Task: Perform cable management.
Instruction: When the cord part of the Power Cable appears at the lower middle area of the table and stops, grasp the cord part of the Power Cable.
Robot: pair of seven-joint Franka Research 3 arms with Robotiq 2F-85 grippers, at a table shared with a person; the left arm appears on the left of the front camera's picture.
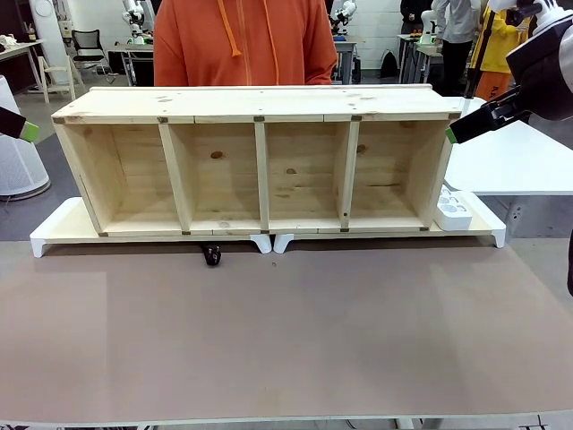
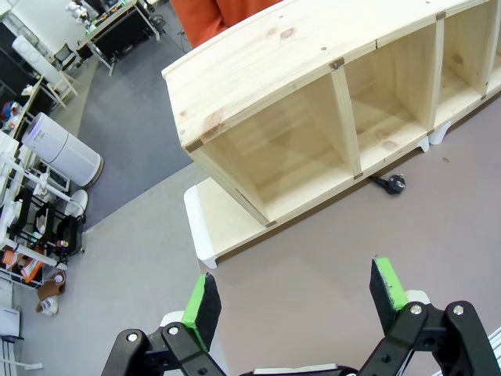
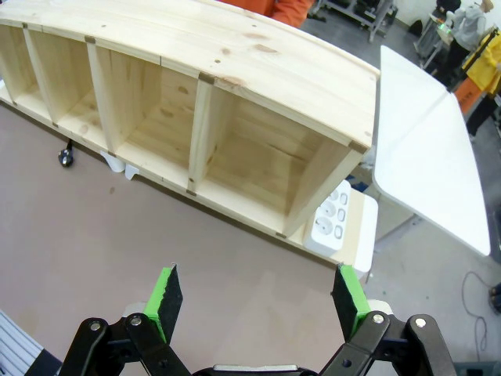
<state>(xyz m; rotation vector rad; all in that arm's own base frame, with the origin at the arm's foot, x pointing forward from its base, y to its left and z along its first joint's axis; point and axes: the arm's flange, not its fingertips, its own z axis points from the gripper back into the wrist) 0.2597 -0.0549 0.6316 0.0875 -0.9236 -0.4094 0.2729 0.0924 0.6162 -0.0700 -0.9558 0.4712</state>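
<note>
The cable's round black plug (image 1: 211, 257) lies on the brown table just in front of the wooden shelf (image 1: 260, 106), below its second compartment from the left. A short bit of cord runs from it back under the shelf; the remainder is hidden. The plug (image 2: 394, 183) lies far ahead of my open left gripper (image 2: 295, 301), which holds nothing. It also lies far left of my open, empty right gripper (image 3: 257, 294) as the plug (image 3: 66, 157). My left gripper (image 1: 25, 131) hovers off the shelf's left end, my right gripper (image 1: 458, 133) off its right end.
The four-compartment shelf rests on white risers (image 1: 54, 235). A white power strip (image 1: 452, 210) sits on the riser at the shelf's right end. A person in an orange hoodie (image 1: 242, 40) stands behind the shelf. A white side table (image 1: 510, 161) is at the right.
</note>
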